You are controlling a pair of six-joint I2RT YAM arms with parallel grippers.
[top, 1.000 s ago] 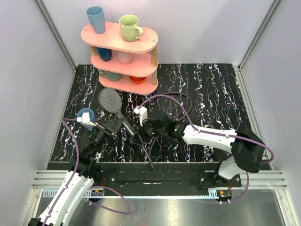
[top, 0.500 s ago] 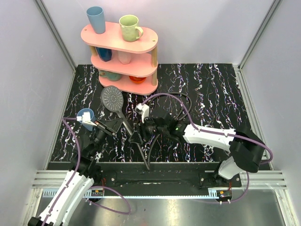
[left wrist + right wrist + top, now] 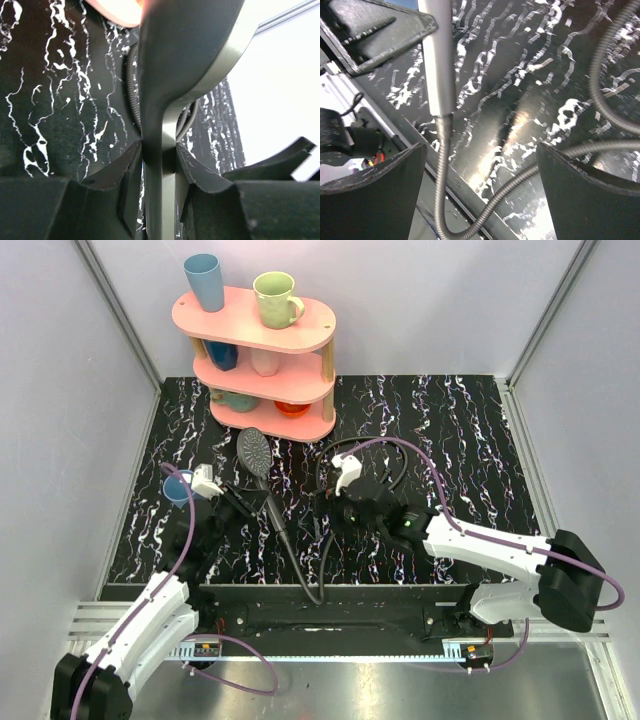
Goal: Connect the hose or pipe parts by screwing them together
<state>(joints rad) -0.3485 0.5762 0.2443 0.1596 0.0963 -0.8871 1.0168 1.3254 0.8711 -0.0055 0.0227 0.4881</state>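
Observation:
The shower head (image 3: 255, 450) is tilted up off the table, its round face seen at a slant. My left gripper (image 3: 250, 503) is shut on its silver-grey handle (image 3: 160, 165), and the pads (image 3: 125, 170) press both sides. From the handle's lower end (image 3: 437, 60) the ribbed hose (image 3: 298, 565) drops to the table's front edge, then loops back up behind my right arm. In the right wrist view the hose (image 3: 445, 190) meets the handle in a collar. My right gripper (image 3: 330, 512) stands open just right of that joint, with nothing between its fingers (image 3: 375, 195).
A pink three-tier shelf (image 3: 300, 335) with several cups stands at the back left. A blue cup (image 3: 180, 485) sits on the marbled black table beside my left wrist. A metal rail (image 3: 330, 615) runs along the front edge under the hose loop.
My right gripper has opened wide and drawn back to the right from the hose joint. My left gripper has swung the shower head rightward and tipped it up.

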